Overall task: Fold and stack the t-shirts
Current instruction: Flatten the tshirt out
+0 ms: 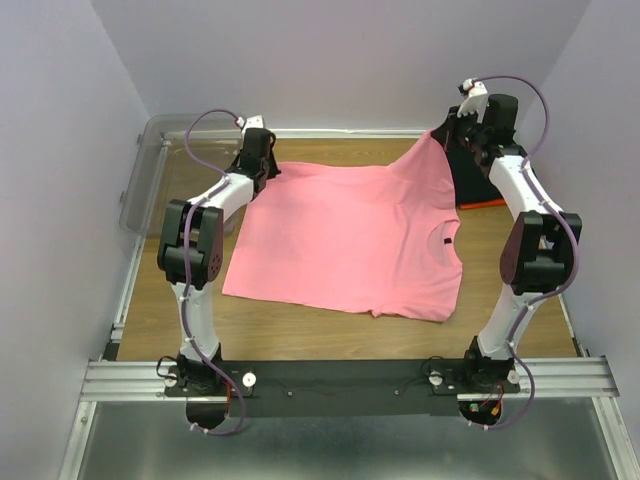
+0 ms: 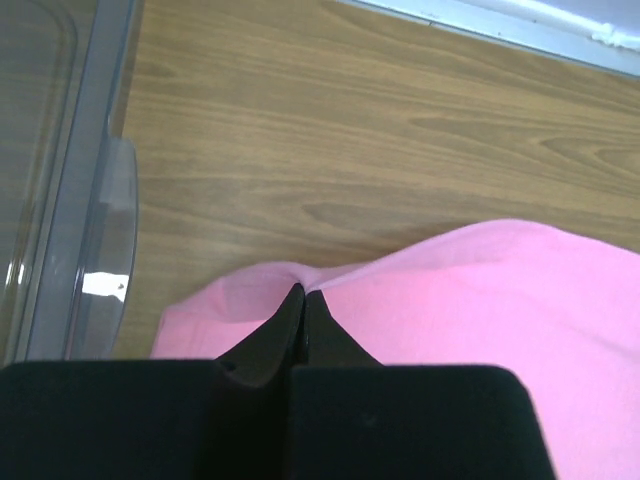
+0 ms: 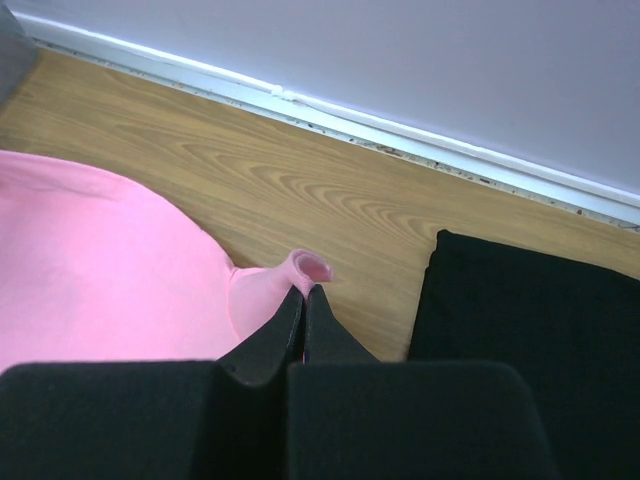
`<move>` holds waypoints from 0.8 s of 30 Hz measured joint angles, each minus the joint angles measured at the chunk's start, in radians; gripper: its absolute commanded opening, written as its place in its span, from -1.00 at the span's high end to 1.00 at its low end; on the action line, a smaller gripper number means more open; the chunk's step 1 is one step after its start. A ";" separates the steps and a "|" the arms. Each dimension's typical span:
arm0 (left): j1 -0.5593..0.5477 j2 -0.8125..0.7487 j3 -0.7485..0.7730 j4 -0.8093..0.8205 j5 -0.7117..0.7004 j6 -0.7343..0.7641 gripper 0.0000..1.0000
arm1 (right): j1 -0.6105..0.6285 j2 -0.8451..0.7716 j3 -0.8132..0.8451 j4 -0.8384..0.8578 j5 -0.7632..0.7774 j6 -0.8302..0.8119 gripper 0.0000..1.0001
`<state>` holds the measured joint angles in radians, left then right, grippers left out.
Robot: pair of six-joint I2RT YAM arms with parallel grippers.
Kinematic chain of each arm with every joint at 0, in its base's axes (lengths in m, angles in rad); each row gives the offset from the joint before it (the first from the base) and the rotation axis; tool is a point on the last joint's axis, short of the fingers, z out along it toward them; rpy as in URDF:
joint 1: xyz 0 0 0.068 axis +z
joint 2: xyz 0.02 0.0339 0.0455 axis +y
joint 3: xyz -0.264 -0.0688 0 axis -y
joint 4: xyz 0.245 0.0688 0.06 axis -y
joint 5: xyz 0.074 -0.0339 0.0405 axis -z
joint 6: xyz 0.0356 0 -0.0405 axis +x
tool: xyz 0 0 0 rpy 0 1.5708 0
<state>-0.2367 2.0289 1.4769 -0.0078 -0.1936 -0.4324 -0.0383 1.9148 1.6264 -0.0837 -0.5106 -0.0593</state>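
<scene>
The pink t-shirt (image 1: 350, 240) lies spread on the wooden table, its dark neck label (image 1: 445, 242) toward the right. My left gripper (image 1: 262, 165) is shut on its far left corner, raised a little over the table; the pinched pink cloth (image 2: 300, 285) shows at the tips in the left wrist view. My right gripper (image 1: 447, 128) is shut on the far right corner and holds it lifted; a small pink fold (image 3: 312, 268) sticks out past the tips. A folded black t-shirt (image 3: 530, 330) lies at the far right, with an orange one (image 1: 482, 203) under it.
A clear plastic bin (image 1: 150, 170) stands on the table's far left corner; its rim also shows in the left wrist view (image 2: 100, 200). The back wall and its white baseboard (image 3: 400, 135) run close behind both grippers.
</scene>
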 measured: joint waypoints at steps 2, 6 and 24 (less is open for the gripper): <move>0.000 0.016 0.029 -0.004 0.000 0.005 1.00 | 0.000 0.000 -0.001 0.000 0.000 0.000 0.99; 0.004 0.042 0.089 -0.023 0.000 0.019 1.00 | 0.000 -0.013 -0.025 0.003 -0.005 -0.002 0.99; 0.034 0.064 0.137 -0.043 -0.016 0.033 1.00 | 0.000 -0.120 -0.118 0.007 -0.063 -0.006 0.99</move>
<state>-0.2028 2.0933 1.6135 -0.0509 -0.2096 -0.3996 -0.0383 1.7950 1.5085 -0.0769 -0.5732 -0.0650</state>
